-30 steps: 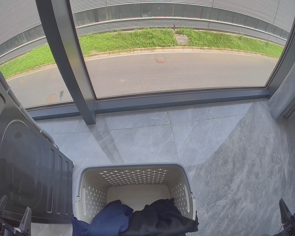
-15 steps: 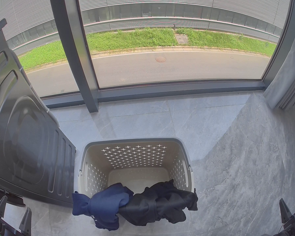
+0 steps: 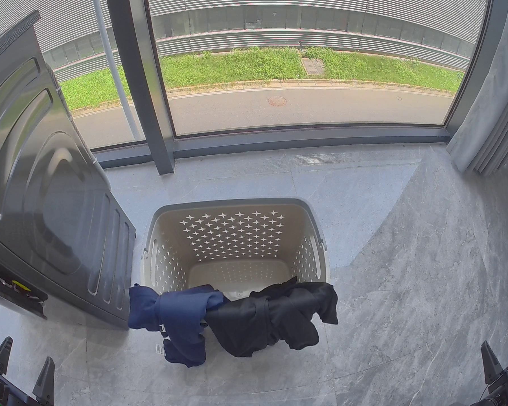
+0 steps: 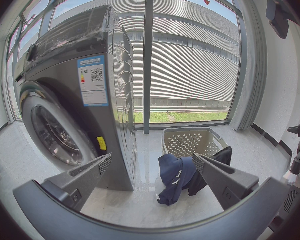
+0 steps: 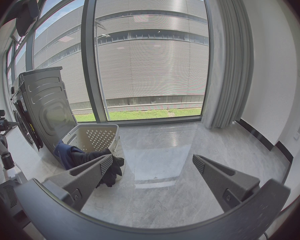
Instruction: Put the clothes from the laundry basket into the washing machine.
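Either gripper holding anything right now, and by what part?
Nothing held. The left gripper and right gripper are open and empty; the blue garment and black garment hang over the rim of the laundry basket.

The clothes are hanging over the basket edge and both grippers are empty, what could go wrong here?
The blue garment and black garment touch on the near rim of the laundry basket, so lifting one may drag the other onto the floor. The washing machine door looks open, so carrying clothes there would not stall on a shut door.
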